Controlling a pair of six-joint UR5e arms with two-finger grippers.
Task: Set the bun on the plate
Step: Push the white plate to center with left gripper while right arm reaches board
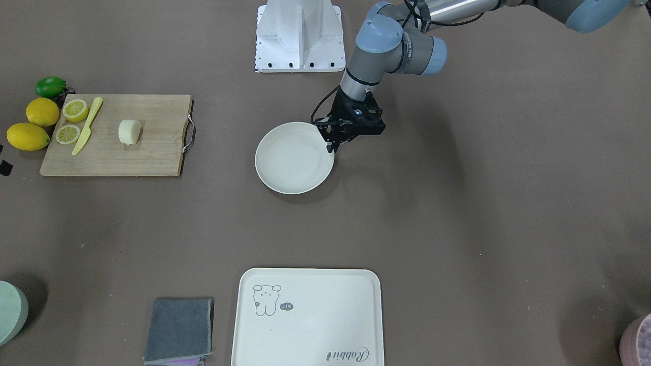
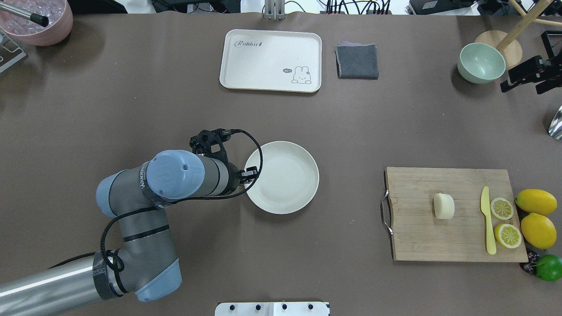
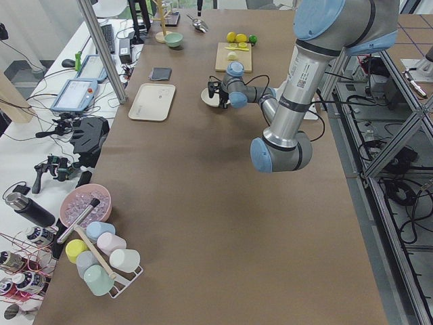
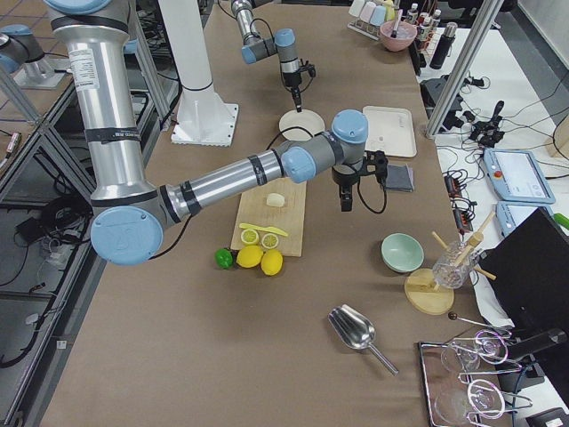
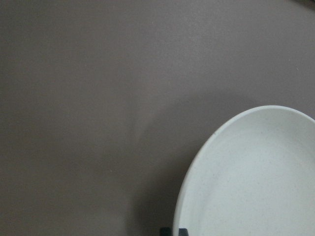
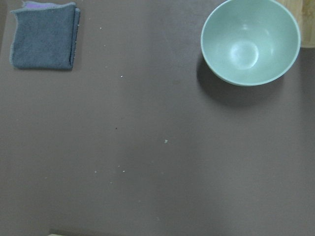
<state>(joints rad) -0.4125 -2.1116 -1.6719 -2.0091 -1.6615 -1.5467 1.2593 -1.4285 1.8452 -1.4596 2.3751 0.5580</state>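
The pale bun [image 1: 129, 131] lies on its side on a wooden cutting board [image 1: 152, 152] on my right; in the overhead view the bun [image 2: 443, 206] is well right of the plate [image 2: 285, 180]. The round off-white plate [image 1: 292, 160] sits mid-table with nothing on it. My left gripper [image 1: 332, 147] points down at the plate's rim on my left side. In the left wrist view its tips [image 5: 173, 231] stand close together with the plate [image 5: 256, 187] rim between them. My right gripper [image 4: 345, 197] hangs high above the table beyond the board; it is open.
Two lemon halves [image 1: 75, 110], a yellow knife [image 1: 87, 126], whole lemons [image 1: 42, 112] and a lime [image 1: 51, 87] crowd the board's outer end. A cream tray [image 1: 307, 317], a grey cloth [image 1: 179, 329] and a green bowl [image 2: 480, 62] lie along the far side.
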